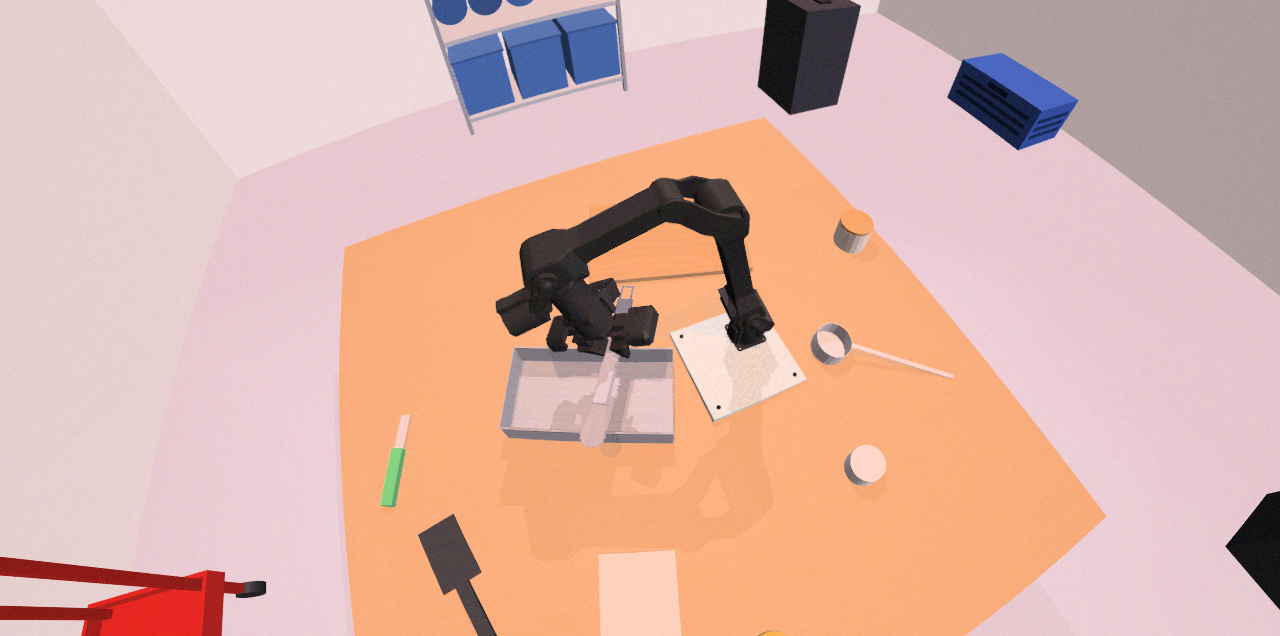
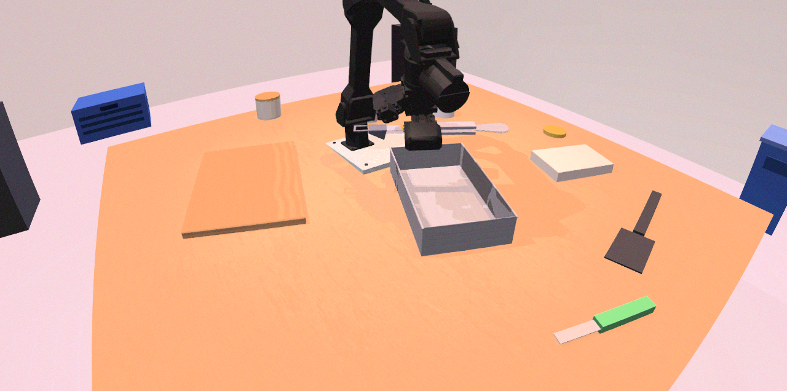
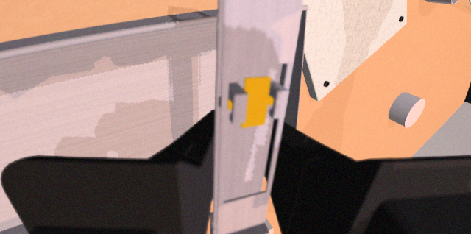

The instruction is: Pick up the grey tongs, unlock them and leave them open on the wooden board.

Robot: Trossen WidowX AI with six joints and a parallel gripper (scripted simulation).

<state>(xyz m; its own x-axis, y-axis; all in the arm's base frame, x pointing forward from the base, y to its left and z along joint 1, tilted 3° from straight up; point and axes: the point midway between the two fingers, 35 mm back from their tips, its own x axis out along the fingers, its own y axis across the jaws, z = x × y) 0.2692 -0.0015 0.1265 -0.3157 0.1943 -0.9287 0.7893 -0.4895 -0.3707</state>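
The grey tongs point(image 1: 605, 381) point(image 2: 459, 127) point(image 3: 254, 50) look closed and lie roughly level above the roasting tin point(image 1: 640, 438) point(image 2: 465, 240) point(image 3: 110, 28). Their rounded tips point right in the exterior view. The yellow lock piece point(image 3: 257, 101) shows near the hinge, just beyond my fingers in the wrist view. My gripper point(image 1: 610, 347) point(image 2: 422, 127) point(image 3: 238, 118) is shut on the tongs' body, and a gap shows between tongs and tin rim in the exterior view. The wooden board point(image 1: 666, 256) point(image 2: 247, 190) lies left of the tin in the exterior view, partly hidden by the arm in the top view.
The white base plate point(image 1: 707, 377) is beside the tin. A green-handled tool point(image 1: 392, 475) point(image 2: 624, 313), a black spatula point(image 1: 450, 553) point(image 2: 629, 251), a white block point(image 1: 638, 592) point(image 2: 572, 158), an orange-lidded jar point(image 1: 853, 231) point(image 2: 267, 106) and a small pan point(image 1: 831, 344) stand around.
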